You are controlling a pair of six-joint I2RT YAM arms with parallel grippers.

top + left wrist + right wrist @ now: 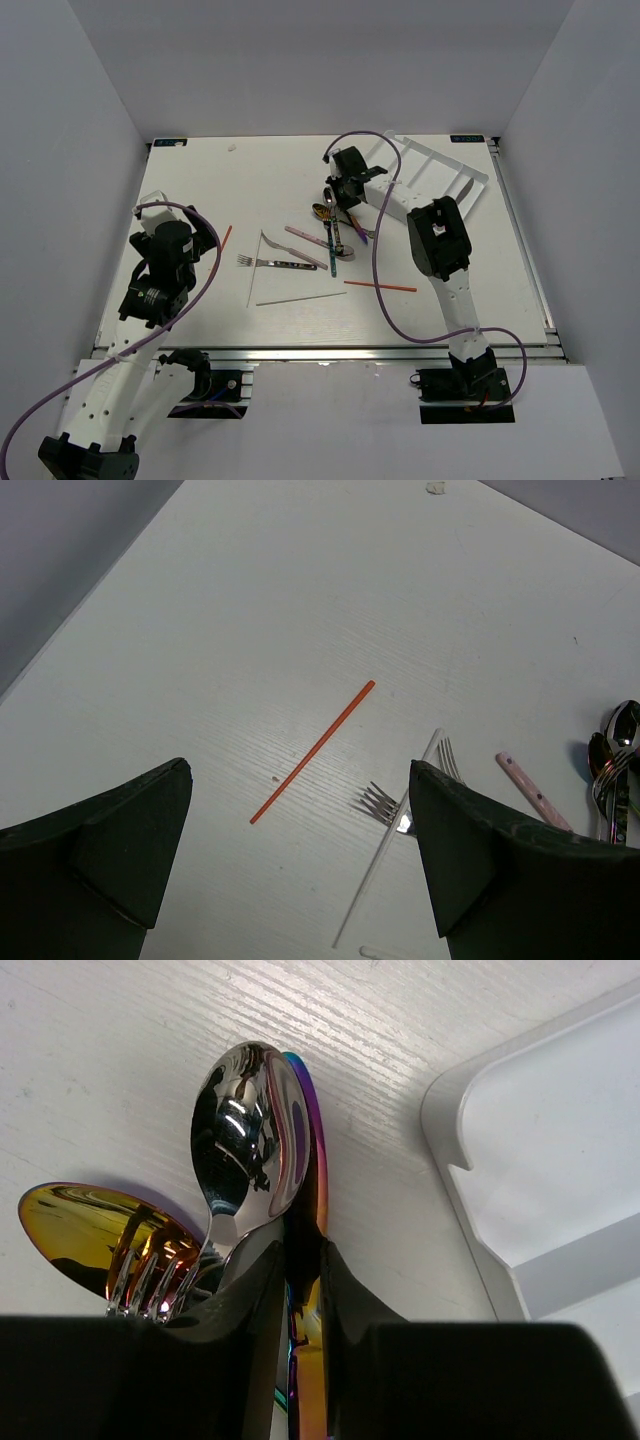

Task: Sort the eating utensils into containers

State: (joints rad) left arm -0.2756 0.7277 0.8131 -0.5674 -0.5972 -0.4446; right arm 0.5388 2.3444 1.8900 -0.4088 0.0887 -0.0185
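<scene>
- My right gripper (300, 1250) is down on the cluster of spoons toward the desk's (120, 1060) far edge, right of the middle. The cluster sits just beside a corner of the white tray (450, 1120).
- Its jaws stand narrow, pinching the handle of the purple spoon (312, 1160). I cannot tell how firm the hold is.
- The silver spoon (240, 1130) lies against the purple one, bowl over bowl. The gold spoon (80, 1225) and a fork's tines (150, 1280) crowd in on the other side.
- I would therefore lift straight up and slowly, watching the wrist view for the silver spoon riding along. If it does, I would set down and retake the grip.
- A thin, slick handle may swing in the jaws, so I would avoid any quick wrist turns.
- The tray's rim is raised. I would clear it first, line the spoon up along a compartment, and let go low.
- My left gripper (300, 768) is spread wide over the red chopstick (315, 750) near the desk's left edge, holding nothing. I judge it best left parked there, well apart from the right arm's path.
</scene>
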